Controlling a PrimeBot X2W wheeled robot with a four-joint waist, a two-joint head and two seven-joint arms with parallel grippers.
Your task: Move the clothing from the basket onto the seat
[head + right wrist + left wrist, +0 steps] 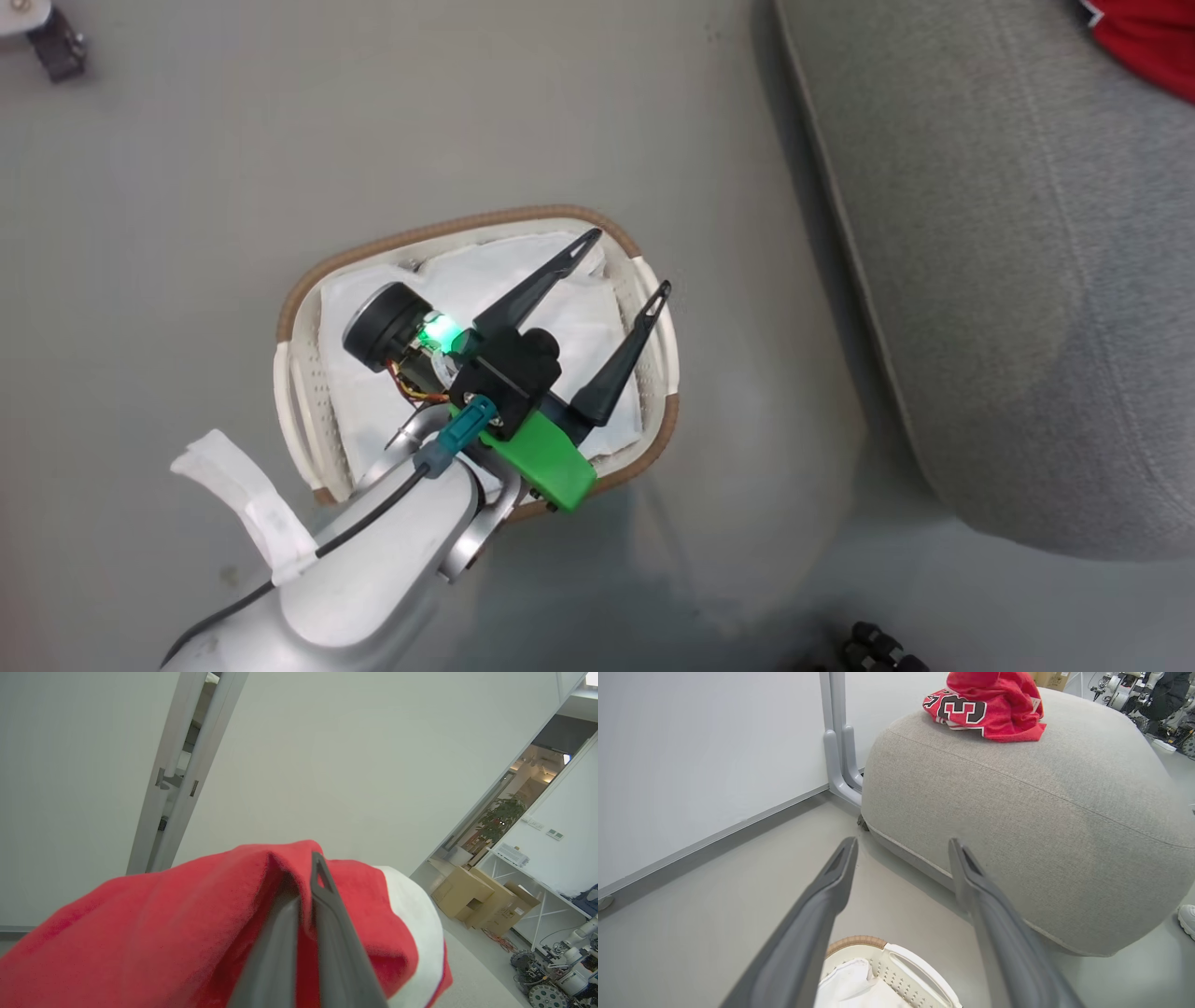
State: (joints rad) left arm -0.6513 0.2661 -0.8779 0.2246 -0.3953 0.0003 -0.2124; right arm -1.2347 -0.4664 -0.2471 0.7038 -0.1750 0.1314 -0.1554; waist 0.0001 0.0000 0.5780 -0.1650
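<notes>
Left gripper poised above the basket, fingers spread wide, empty. Right gripper pinched together on red clothing. More clothing heaped on the seat.

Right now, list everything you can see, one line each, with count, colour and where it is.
basket: one, cream-white with brown rim, on the floor under the left gripper.
white sheet: one, white, lying inside the basket.
seat: one, grey, beside the basket.
clothing: red pile with numerals, on top of the seat; a red fold is also pinched in the right gripper.
cardboard boxes: several, brown, on the floor at the far right of the right wrist view.
potted plant: one, green, in the far doorway.
left gripper: one, dark fingers, open above the basket.
right gripper: one, dark fingers, shut on the clothing.
</notes>
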